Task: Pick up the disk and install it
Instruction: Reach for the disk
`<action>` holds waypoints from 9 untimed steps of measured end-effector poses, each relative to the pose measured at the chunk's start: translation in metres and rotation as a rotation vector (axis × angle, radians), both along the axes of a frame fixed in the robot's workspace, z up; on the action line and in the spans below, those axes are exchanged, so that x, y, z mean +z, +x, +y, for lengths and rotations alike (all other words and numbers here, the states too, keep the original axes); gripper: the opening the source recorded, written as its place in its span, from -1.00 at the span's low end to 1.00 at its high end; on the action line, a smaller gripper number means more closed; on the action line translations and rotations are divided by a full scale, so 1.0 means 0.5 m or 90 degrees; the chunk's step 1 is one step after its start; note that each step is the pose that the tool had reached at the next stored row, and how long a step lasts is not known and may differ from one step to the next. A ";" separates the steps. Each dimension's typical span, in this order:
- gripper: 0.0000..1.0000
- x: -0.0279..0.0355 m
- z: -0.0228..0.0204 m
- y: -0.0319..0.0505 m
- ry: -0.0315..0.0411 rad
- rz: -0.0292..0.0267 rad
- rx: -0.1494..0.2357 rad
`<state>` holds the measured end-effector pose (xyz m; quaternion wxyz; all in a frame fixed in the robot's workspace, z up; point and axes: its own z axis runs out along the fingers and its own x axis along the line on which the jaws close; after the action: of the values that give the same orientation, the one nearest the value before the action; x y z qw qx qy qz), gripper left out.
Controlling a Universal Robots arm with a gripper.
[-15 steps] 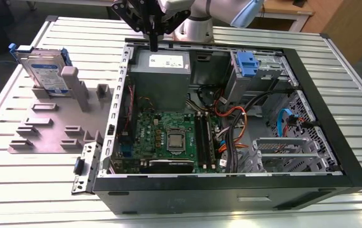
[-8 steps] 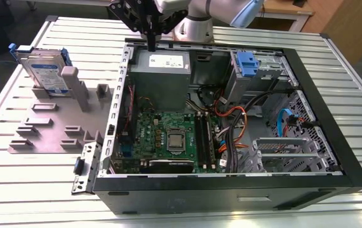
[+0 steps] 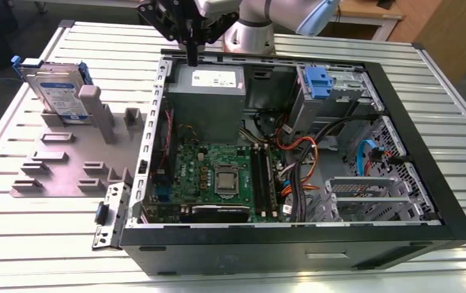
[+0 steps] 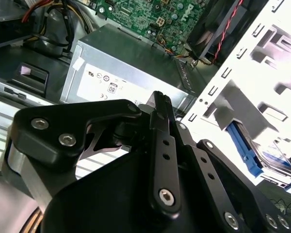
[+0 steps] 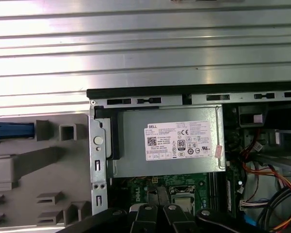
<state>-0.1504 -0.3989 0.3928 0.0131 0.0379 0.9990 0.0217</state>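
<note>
Hovering over the power supply [image 3: 206,91], my jaws clenched on nothing. Disk [image 3: 54,88] stands untouched in the grey holder [image 3: 61,174], exterior view's left, outside the case [image 3: 404,152]. Pick and install both pending.

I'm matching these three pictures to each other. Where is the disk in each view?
Exterior view: the disk stands upright on the grey fixture, at the exterior view's left of the case.
Second wrist view: the disk's blue carrier, past the case wall.
First wrist view: the disk's blue edge, outside the case.
Shared landmark: the power supply.
</note>
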 end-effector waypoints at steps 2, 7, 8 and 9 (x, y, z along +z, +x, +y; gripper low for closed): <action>-0.79 0.000 0.0000 -0.001 0.0000 0.0000 0.000; -0.79 0.000 0.0000 -0.004 0.0000 0.0000 0.000; -0.79 -0.001 0.0000 -0.004 0.0000 0.0000 0.000; -0.79 -0.001 0.0000 -0.005 0.0000 0.0000 0.000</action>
<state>-0.1527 -0.3989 0.3925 0.0131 0.0378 0.9990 0.0217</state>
